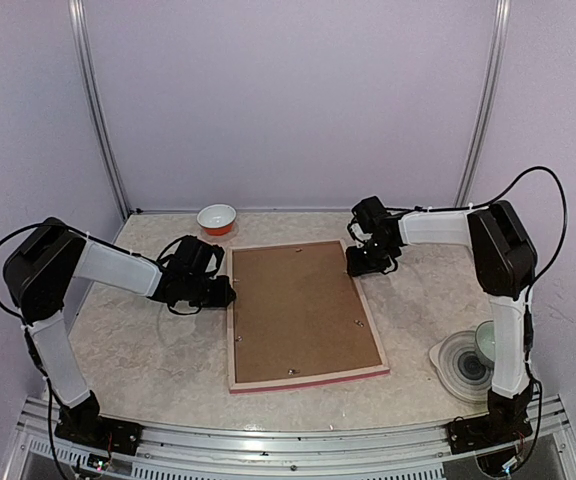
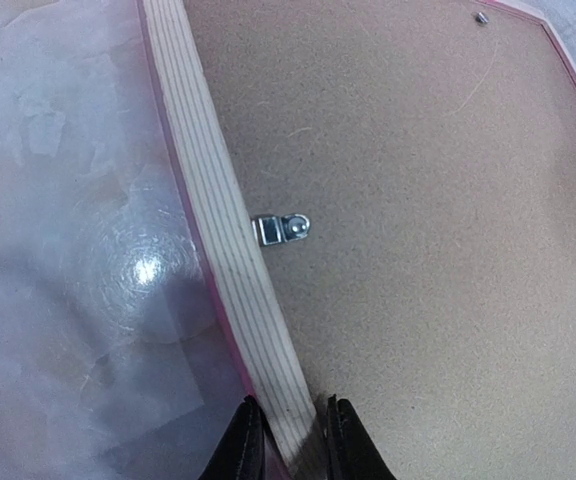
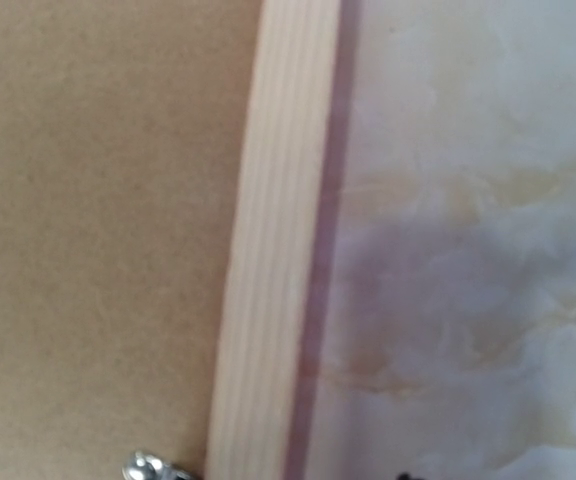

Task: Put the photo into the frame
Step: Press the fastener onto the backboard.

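Note:
The frame [image 1: 308,380] lies face down in the middle of the table, its pale wooden back up and a pink edge showing. A brown backing board [image 1: 298,305] fills it, with small metal clips [image 2: 281,229] along the rails. The photo is hidden. My left gripper [image 1: 226,293] is at the frame's left rail [image 2: 223,230]. Its two black fingers close on that rail from either side [image 2: 293,440]. My right gripper [image 1: 360,265] is down at the right rail, near the far right corner. In the right wrist view, one fingertip [image 3: 403,477] shows well clear of the rail [image 3: 268,250].
A red bowl with a white inside [image 1: 217,217] stands at the back, left of the frame. At the right, near my right arm, a stack of clear plates [image 1: 465,362] holds a pale cup [image 1: 488,340]. White walls close in the back and sides.

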